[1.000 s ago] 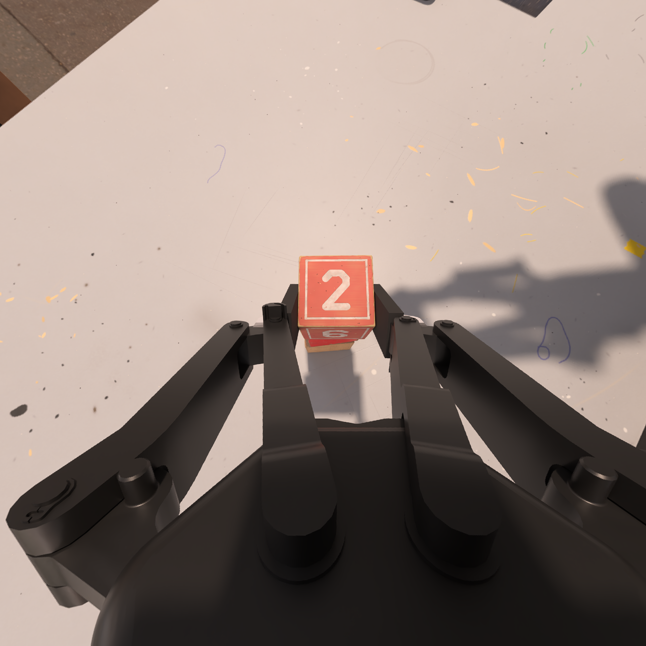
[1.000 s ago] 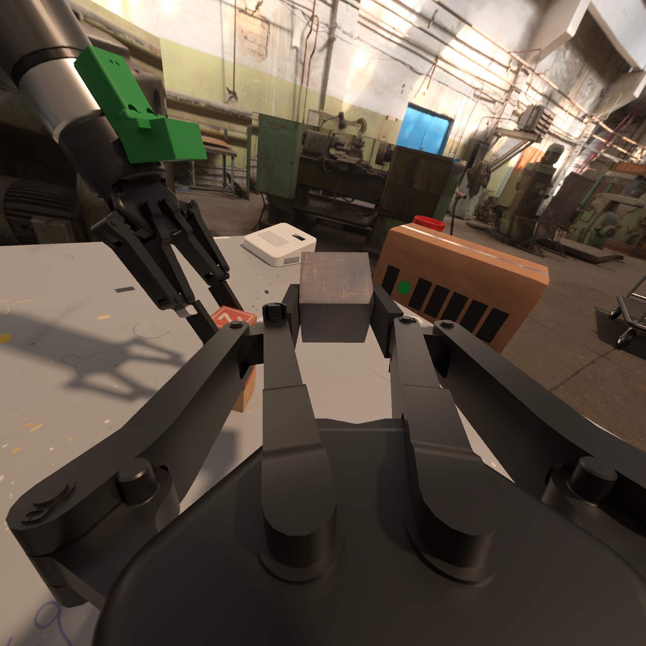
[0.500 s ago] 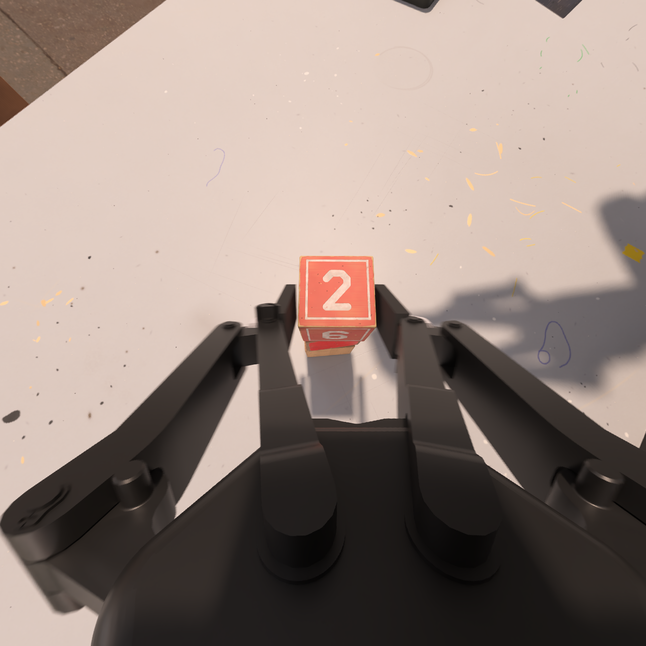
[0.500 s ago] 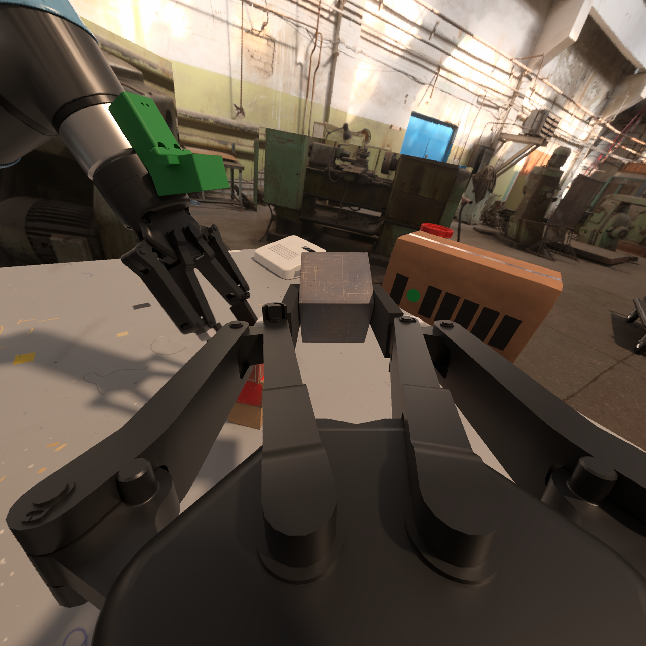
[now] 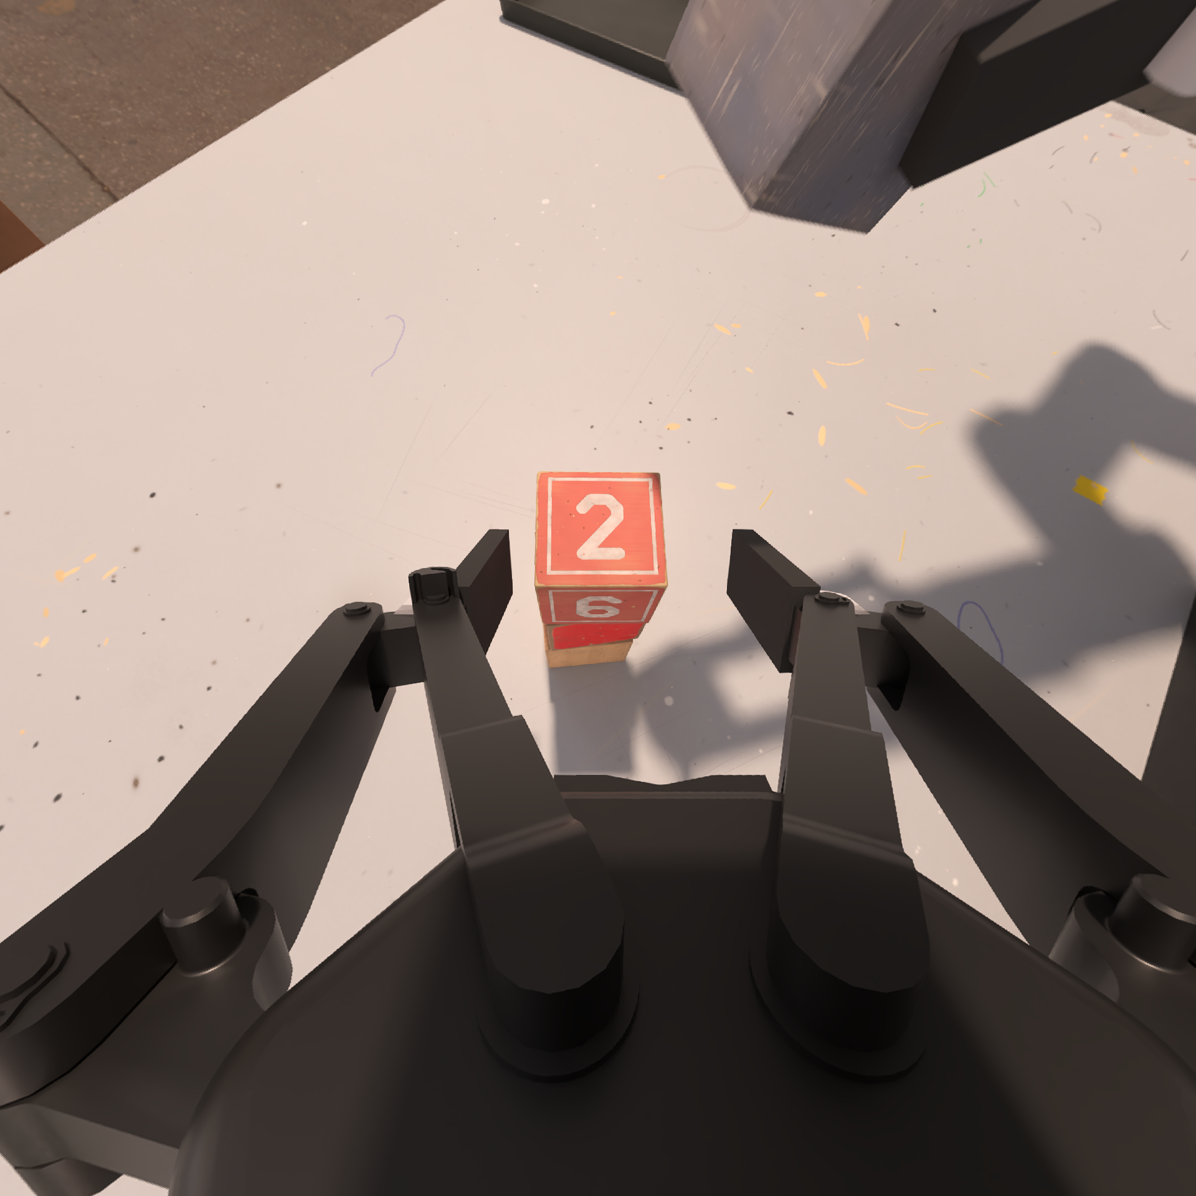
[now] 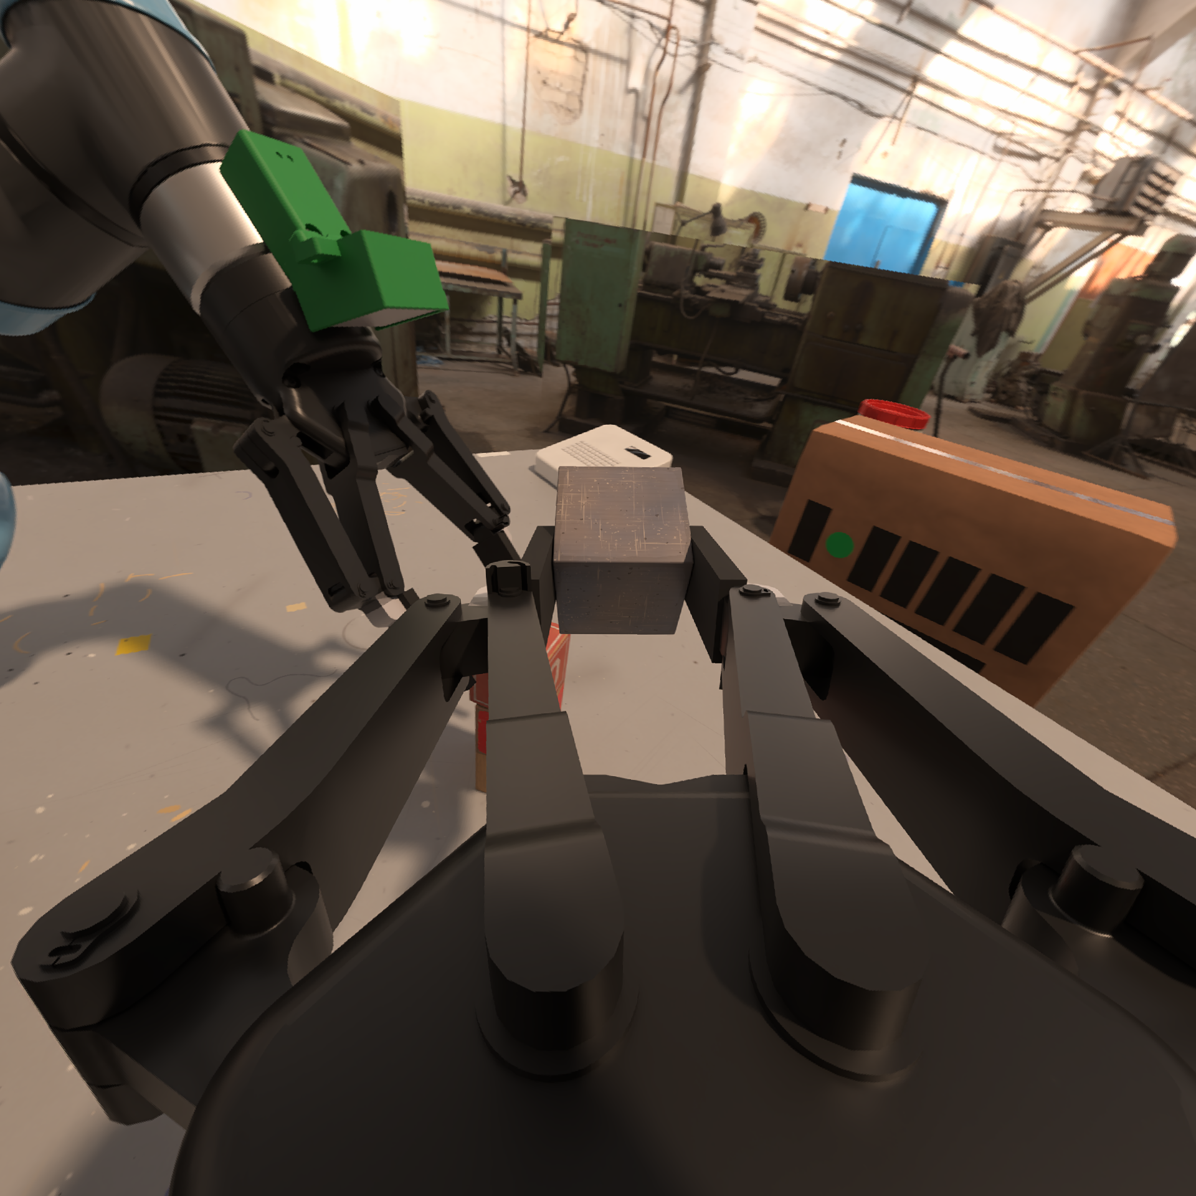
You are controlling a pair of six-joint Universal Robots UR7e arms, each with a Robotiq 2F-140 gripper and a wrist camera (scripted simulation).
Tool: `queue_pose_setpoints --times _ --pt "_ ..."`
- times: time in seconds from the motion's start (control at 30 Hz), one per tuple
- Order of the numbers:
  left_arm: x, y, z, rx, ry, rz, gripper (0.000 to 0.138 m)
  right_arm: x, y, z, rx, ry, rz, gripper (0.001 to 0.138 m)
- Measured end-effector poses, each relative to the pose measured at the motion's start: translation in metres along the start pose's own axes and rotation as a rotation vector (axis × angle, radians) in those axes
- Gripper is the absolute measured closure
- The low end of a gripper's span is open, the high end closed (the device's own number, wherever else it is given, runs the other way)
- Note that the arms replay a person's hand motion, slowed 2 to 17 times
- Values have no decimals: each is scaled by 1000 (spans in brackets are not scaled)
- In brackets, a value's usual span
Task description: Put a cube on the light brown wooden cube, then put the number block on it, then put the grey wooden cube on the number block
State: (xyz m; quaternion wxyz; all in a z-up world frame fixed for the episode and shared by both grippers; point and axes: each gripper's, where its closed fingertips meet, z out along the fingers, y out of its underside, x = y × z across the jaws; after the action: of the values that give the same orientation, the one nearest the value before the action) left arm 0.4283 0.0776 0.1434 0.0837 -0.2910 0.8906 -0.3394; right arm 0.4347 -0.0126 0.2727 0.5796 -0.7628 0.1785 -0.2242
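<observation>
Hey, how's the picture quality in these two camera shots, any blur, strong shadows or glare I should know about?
Left wrist view: the grey wooden cube at the top is smeared by motion blur; the number block is sharp; dark arm shadows fall across the table at right. Right wrist view: sharp up close, with blown-out sunlit patches on the far wall and edges bent by the wide lens.

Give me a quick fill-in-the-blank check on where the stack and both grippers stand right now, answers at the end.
1. The number block sits on top of a plain ____ cube, which rests on the light brown wooden cube.
2. The left gripper is ____, its fingers clear of the block on both sides.
3. The right gripper is shut on the ____ wooden cube.
4. That cube is not yet on the stack; it is held ____ the table.

Missing words: red; open; grey; above
</observation>
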Motion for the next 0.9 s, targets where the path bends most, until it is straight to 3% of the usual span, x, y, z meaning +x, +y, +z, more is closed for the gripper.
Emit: queue_pose_setpoints --times 0.4,0.9 --pt "-1 13 -27 38 -17 16 51 -30 12 40 -24 -177 16 88" --pt "-13 37 -57 74 -59 3 55 -43 47 82 -155 -275 103 88"
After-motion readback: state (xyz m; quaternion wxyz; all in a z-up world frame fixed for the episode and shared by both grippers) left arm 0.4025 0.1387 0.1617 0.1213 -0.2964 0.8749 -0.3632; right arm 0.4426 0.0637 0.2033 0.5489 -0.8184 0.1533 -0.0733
